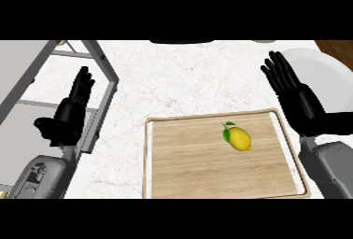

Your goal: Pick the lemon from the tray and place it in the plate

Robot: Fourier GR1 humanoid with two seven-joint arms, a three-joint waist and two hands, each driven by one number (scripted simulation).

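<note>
Small oval yellow lemon (240,139) with a dark green leaf at its upper-left end, smooth skin, long axis running roughly up-down in the head view with a slight tilt; it lies on the rectangular light-wood tray (200,172), in the tray's upper right part, nearer the right rim than the left, nothing touching it. Tray has a pale raised rim and visible wood grain, and sits flat on the white, faintly veined stone counter (186,74); its lower edge is cut by the view's bottom. Round white plate (324,74) at upper right of the counter, partly hidden behind the right hand, well apart from the lemon and off the tray. Black right hand (300,100) hangs over the plate's left part, just beyond the tray's upper right corner, fingers straight and pointing away, holding nothing; grey forearm runs down beside the tray's right rim. Black left hand (69,114) at the view's left, fingers straight up, resting, holding nothing, well apart from the tray. Under and behind it a grey metal frame structure (103,84) along the counter's left edge. Dark brown strip (338,46) at the top right corner.
</note>
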